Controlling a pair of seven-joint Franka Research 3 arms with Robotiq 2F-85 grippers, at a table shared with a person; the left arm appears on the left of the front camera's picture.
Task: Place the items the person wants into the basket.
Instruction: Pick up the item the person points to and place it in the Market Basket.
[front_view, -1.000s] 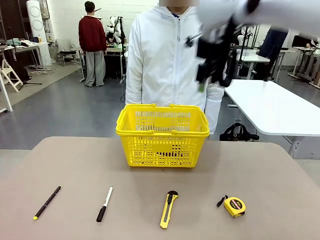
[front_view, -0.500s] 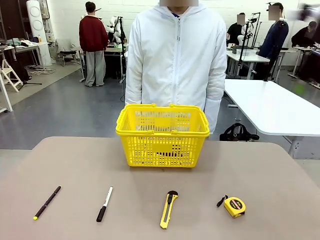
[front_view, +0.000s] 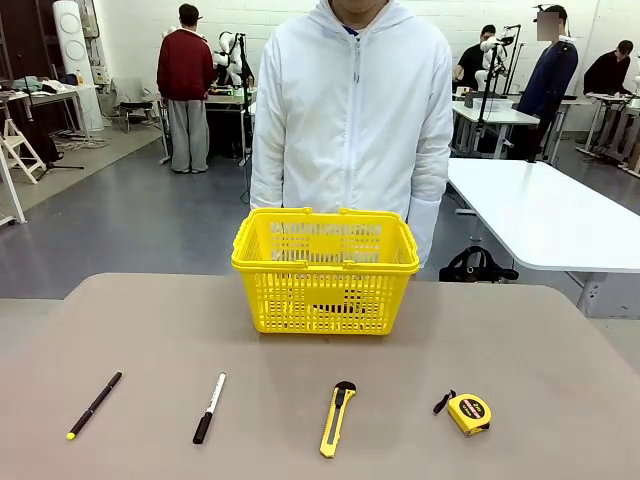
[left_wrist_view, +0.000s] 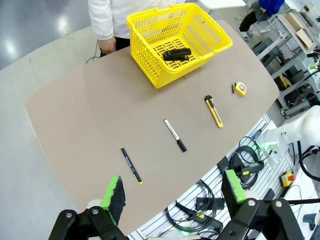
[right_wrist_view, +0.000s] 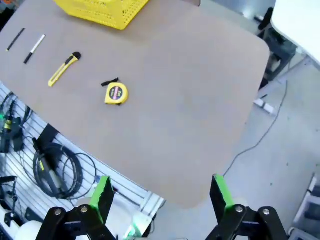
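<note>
1. Clearly, the left claw (left_wrist_view: 174, 189) stands wide and holds nothing, high above the desk (left_wrist_view: 90, 100). The right claw (right_wrist_view: 161, 194) is wide and empty too, above a corner of the desk.
2. Both pens lie near the robot's edge of the desk, well apart from the basket (front_view: 325, 300): the black pen with yellow tip (front_view: 95, 405) and, beside it, the white marker with black cap (front_view: 209, 408).
3. So I judge that no pen is placed yet, and both picks are left. A dark object (left_wrist_view: 176, 54) lies in the basket; I cannot tell what it is.
4. The person (front_view: 350, 110) stands behind the basket, arms down.
5. The print on the marker and the label on the tape measure (front_view: 468, 412) are too small to read.
</note>
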